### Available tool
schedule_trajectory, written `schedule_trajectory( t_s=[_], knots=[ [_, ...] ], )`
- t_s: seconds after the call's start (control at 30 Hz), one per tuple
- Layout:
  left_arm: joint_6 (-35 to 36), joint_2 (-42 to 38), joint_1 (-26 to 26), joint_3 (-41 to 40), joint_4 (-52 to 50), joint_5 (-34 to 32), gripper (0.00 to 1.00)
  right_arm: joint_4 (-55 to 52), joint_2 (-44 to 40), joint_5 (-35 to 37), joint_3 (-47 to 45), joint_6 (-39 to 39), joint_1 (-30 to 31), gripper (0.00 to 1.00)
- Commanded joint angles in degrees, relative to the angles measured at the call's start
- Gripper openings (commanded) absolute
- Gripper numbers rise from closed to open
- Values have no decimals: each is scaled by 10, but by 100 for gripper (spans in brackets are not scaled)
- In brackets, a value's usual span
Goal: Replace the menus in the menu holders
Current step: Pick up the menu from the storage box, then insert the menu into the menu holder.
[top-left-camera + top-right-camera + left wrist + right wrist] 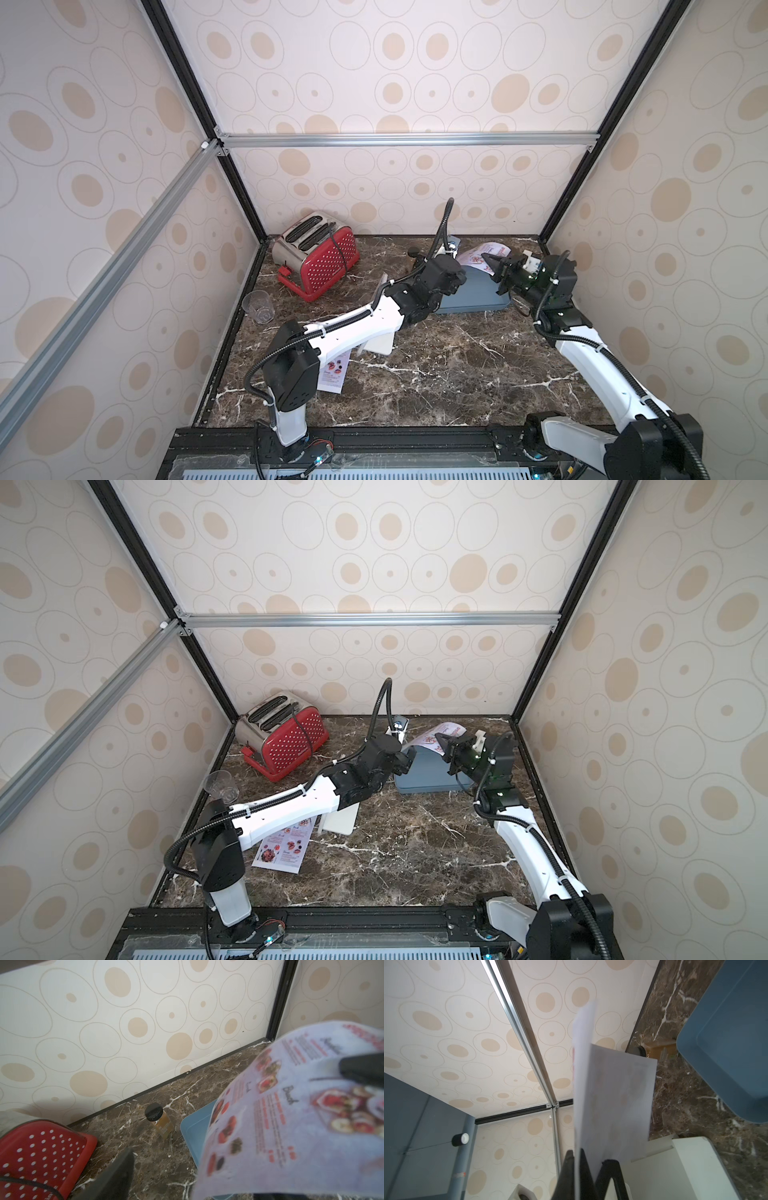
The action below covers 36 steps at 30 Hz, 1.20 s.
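Menu [291,1118] — white, curled, red heading, food photos — clamped in right pincer [588,1157]; left pincer [409,754] apart.

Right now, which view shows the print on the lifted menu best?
The left wrist view: the lifted menu fills much of it, print and food photos facing the camera. The right wrist view shows its pale back, pinched by the right gripper. Both top views show a small curled piece.
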Motion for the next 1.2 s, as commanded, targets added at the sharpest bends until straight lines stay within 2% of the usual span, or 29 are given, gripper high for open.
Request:
schedule_trajectory(
  t_s=[0.0,0.07,0.17,0.27,0.4,0.53,0.7,0.93,1.07,1.17],
  knots=[
    [35,-70,-6,-28,19,12,99,-261,11,-13,135,-245,-7,0],
    [50,-109,-1,-51,3,25,99,-409,47,-7,233,-380,-6,0],
    [44,-160,29,-67,-44,74,99,-544,94,-14,334,-520,0,0],
    [27,-203,70,-70,-85,123,99,-637,135,-23,424,-603,28,0],
    [-14,-246,126,-65,-134,180,99,-688,165,-46,515,-649,87,0],
    [-106,-291,183,-85,-169,172,99,-692,177,-76,569,-633,167,0],
    [-232,-334,246,-118,-253,147,99,-619,164,-85,554,-559,263,0],
    [-376,-416,300,-225,-286,123,99,-399,151,-84,474,-419,381,0],
    [-416,-435,310,-263,-309,116,99,-242,145,-67,388,-337,403,0],
    [-430,-440,311,-291,-317,125,99,-154,137,-13,306,-303,402,0]
  ],
)
